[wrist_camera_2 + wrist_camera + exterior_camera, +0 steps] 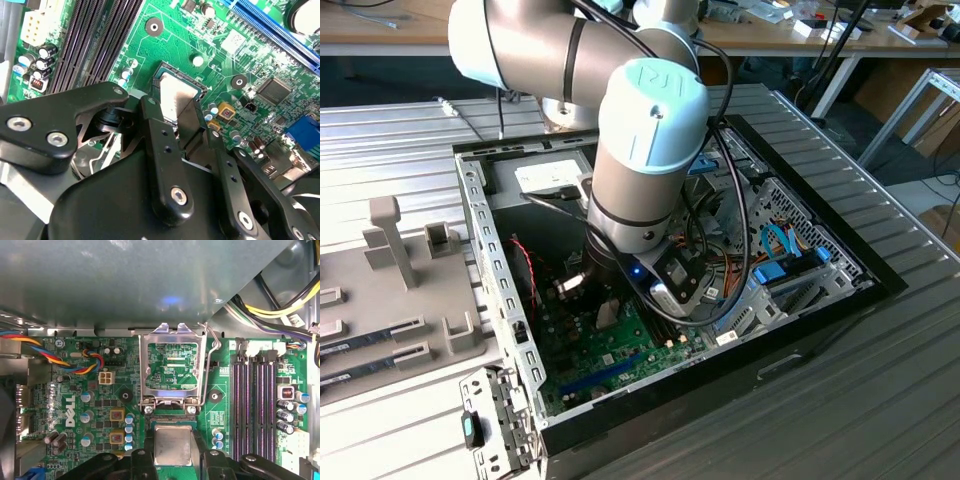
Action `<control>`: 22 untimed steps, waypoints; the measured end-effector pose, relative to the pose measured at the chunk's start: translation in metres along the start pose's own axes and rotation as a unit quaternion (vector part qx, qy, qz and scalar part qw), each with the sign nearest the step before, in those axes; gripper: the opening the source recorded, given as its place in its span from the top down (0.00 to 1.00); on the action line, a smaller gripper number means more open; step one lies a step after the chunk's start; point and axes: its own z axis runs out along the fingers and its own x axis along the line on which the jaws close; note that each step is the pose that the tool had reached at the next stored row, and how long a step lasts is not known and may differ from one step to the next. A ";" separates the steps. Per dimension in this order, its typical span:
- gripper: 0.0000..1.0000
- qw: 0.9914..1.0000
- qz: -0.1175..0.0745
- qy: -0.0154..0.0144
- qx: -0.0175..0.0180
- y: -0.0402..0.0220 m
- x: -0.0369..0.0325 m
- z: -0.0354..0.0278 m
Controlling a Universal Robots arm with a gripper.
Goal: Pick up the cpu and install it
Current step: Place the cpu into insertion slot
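The cpu, a small silver square with a thin green rim, sits level in or just over the black socket on the green motherboard. My gripper is shut on the cpu, one black finger against each of two opposite sides. The hinged silver socket frame stands flipped open beyond the socket, its lever raised. In the exterior view my arm reaches down into the open computer case.
Purple-black memory slots run beside the socket. Coloured fan wires and yellow-black power cables lie near. A blue expansion slot crosses the board. A grey fixture plate rests at the exterior view's left.
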 end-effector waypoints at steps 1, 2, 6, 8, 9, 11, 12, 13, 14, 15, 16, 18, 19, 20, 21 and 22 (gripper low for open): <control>0.61 1.000 0.000 0.000 0.000 -0.0001 0.0003 -0.0001; 0.61 1.000 0.000 0.000 0.000 -0.0004 0.0006 -0.0001; 0.61 1.000 -0.001 0.000 0.000 -0.0009 0.0015 -0.0002; 0.61 1.000 -0.001 0.000 0.000 -0.0009 0.0016 -0.0001; 0.61 1.000 -0.001 0.000 0.000 -0.0009 0.0016 0.0000; 0.61 1.000 -0.001 0.000 0.000 -0.0010 0.0016 0.0009; 0.61 1.000 -0.001 0.000 0.000 -0.0009 0.0016 0.0013; 0.61 1.000 -0.001 0.000 0.000 -0.0009 0.0016 0.0016; 0.61 1.000 -0.001 0.000 0.000 -0.0009 0.0016 0.0017; 0.61 1.000 -0.001 0.000 0.000 -0.0009 0.0016 0.0017; 0.61 1.000 -0.001 0.000 -0.001 -0.0009 0.0017 0.0017; 0.61 1.000 0.000 0.000 -0.010 -0.0009 0.0016 0.0017; 0.61 1.000 0.000 0.000 -0.010 -0.0009 0.0016 0.0018; 0.61 1.000 0.000 0.000 -0.010 -0.0010 0.0016 0.0019; 0.61 1.000 0.000 0.000 -0.010 -0.0010 0.0017 0.0022; 0.61 1.000 0.000 0.000 -0.010 -0.0010 0.0017 0.0027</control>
